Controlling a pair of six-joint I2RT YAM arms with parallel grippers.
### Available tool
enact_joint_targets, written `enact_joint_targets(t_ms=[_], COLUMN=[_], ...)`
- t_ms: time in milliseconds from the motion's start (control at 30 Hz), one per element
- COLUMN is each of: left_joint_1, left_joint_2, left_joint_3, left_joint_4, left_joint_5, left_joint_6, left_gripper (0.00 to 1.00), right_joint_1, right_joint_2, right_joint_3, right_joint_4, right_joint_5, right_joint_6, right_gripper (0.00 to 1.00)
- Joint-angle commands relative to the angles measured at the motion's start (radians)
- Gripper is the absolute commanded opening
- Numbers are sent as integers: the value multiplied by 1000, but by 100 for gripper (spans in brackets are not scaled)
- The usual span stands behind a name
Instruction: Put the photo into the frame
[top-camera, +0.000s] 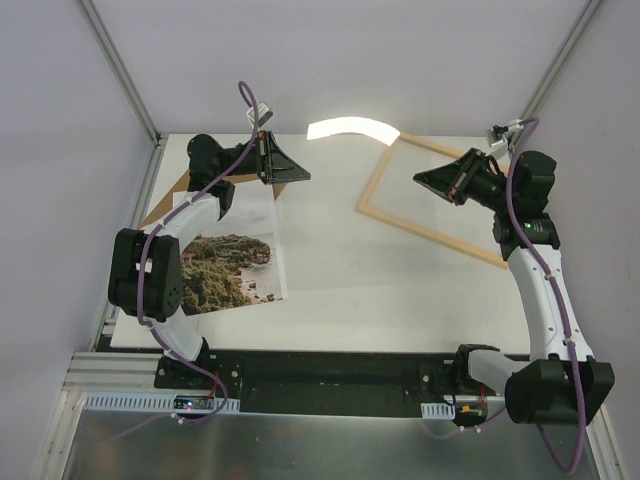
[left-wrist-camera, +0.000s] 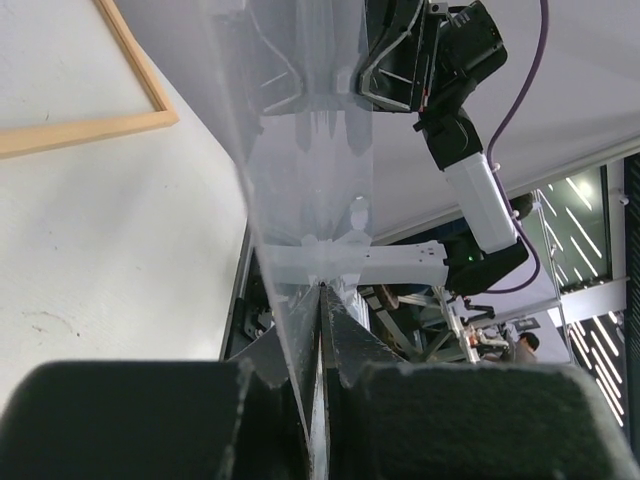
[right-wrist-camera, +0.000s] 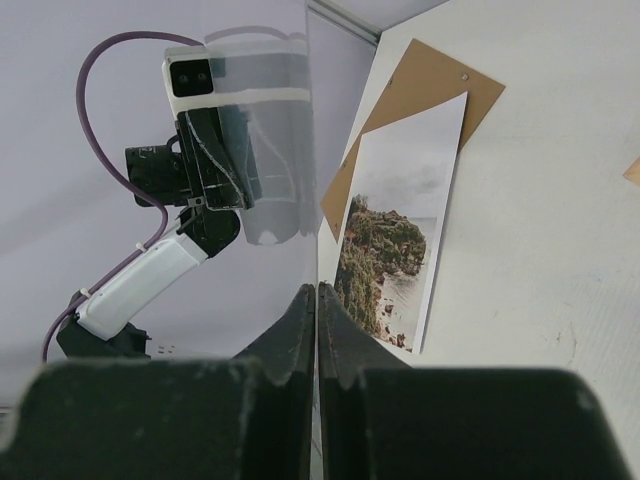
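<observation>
The photo (top-camera: 235, 265), a coastal cliff print, lies face up on the table at the left, over a brown backing board (top-camera: 165, 200). The light wood frame (top-camera: 430, 236) lies on the table at the right, without its pane. A clear pane (top-camera: 352, 130) hangs in the air between the arms, showing as a bright glare. My left gripper (top-camera: 300, 177) is shut on the pane's left edge (left-wrist-camera: 310, 150). My right gripper (top-camera: 420, 180) is shut on its right edge (right-wrist-camera: 270, 150). The photo (right-wrist-camera: 395, 250) shows past the right gripper (right-wrist-camera: 317, 288). A frame corner (left-wrist-camera: 90, 130) shows beside the left gripper (left-wrist-camera: 325, 290).
The brown backing board (right-wrist-camera: 420, 100) sticks out behind the photo towards the back left corner. Enclosure walls and metal posts (top-camera: 120, 70) stand round the white table (top-camera: 340, 270). A black rail (top-camera: 330, 370) runs along the near edge by the arm bases.
</observation>
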Motion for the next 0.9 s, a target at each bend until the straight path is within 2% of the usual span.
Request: enact_joint_targets(t_ms=[0, 67, 133, 200, 333, 467, 667, 867], left_joint_1=[-12, -9, 0, 17, 64, 136, 222, 245], left_joint_2=[-45, -60, -91, -118, -151, -172, -234, -293], left_joint_3=[3, 4, 12, 25, 67, 98, 159, 185], left_joint_4=[-4, -69, -194, -340, -532, -717, -1020, -1167], left_joint_5=[8, 5, -10, -35, -78, -117, -248, -404], left_joint_6=[51, 91, 164, 242, 327, 399, 569, 634], left_gripper=[0, 0, 0, 0, 0, 0, 0, 0], right_joint_1=[6, 6, 6, 6, 2, -4, 11, 162], right_joint_2=[3, 23, 41, 64, 112, 164, 285, 521], right_joint_3=[42, 84, 130, 168, 234, 263, 269, 367], right_joint_4=[17, -75, -181, -254, -383, -451, -508, -605], right_joint_5=[10, 30, 76, 117, 224, 347, 523, 743], right_joint_6=[-40, -107, -188, -251, -382, -497, -659, -826], right_gripper=[1, 14, 40, 59, 78, 86, 91, 92])
